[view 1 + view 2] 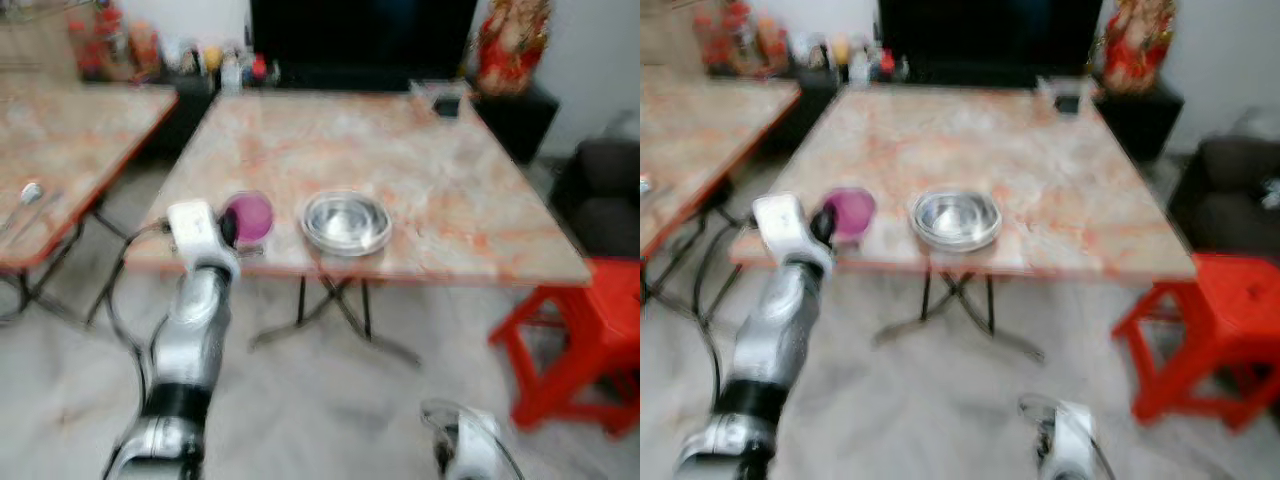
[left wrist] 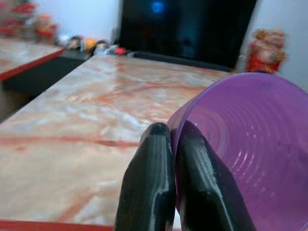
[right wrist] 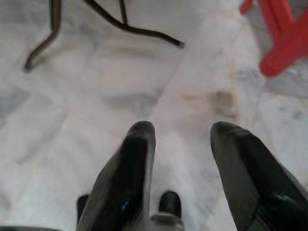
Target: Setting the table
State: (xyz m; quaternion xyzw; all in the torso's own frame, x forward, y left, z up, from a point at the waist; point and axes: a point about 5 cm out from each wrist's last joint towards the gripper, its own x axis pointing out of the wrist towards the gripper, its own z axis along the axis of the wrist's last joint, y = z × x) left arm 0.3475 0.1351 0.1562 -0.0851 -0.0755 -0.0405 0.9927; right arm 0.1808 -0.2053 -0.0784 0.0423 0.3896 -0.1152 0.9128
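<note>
The left tool [image 1: 232,228] is clamped on the rim of a purple plastic cup [image 1: 250,216], its two black fingers [image 2: 149,192] pressed together with the cup wall pinched between them. The cup lies tilted rather than upright: its open mouth faces back toward the wrist camera, so its long axis runs roughly along the tool's own reach, out over the near edge of the marble-patterned tabletop [image 1: 400,150]. Whether the cup's base touches the tabletop or hangs just above it cannot be told from these blurred pictures.

Just beside the tool, on its inner side toward the robot's right, a steel bowl [image 1: 346,222] sits on the tabletop near the same front edge. Cup and bowl are near each other but apart.

The right tool [image 3: 182,144] hangs low over the pale floor with its fingers spread apart and nothing between them; a red plastic stool [image 1: 580,340] stands off to its outer side. The left arm is clearly the nearer one to the work.

As a judgement, the step in hand is placing the cup beside the bowl. What the coming move turns on is the cup's tilt: the wrist would need to rotate so the mouth faces up and the base meets the tabletop, far enough in from the edge.
</note>
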